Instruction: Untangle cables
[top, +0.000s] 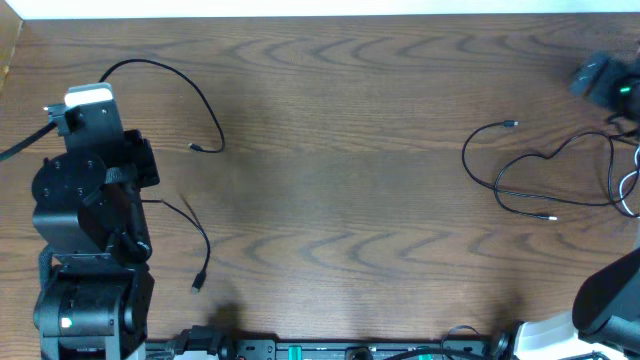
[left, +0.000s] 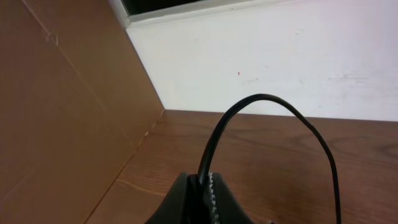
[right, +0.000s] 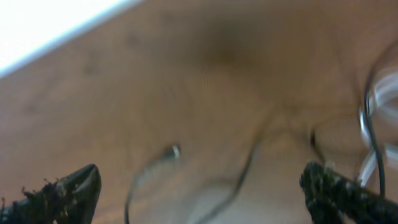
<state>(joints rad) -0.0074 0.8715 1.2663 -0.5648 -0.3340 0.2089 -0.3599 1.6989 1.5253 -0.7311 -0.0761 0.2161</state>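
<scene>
My left gripper (left: 205, 186) is shut on a thin black cable (left: 273, 102) that arches up out of the jaws and drops to the right. In the overhead view this cable (top: 170, 75) leaves the left arm (top: 85, 185) and ends in a plug (top: 196, 148). A second strand (top: 203, 245) hangs toward the front. A loose tangle of black cables (top: 545, 165) with plug ends lies at the right, beside a white cable (top: 630, 190). My right gripper (right: 199, 186) is open above that tangle (right: 245, 165), in a blurred view.
A cardboard wall (left: 56, 106) stands along the left edge of the table and a white wall (left: 280, 56) along the back. A dark part of the right arm with a green light (top: 600, 78) sits at the far right back.
</scene>
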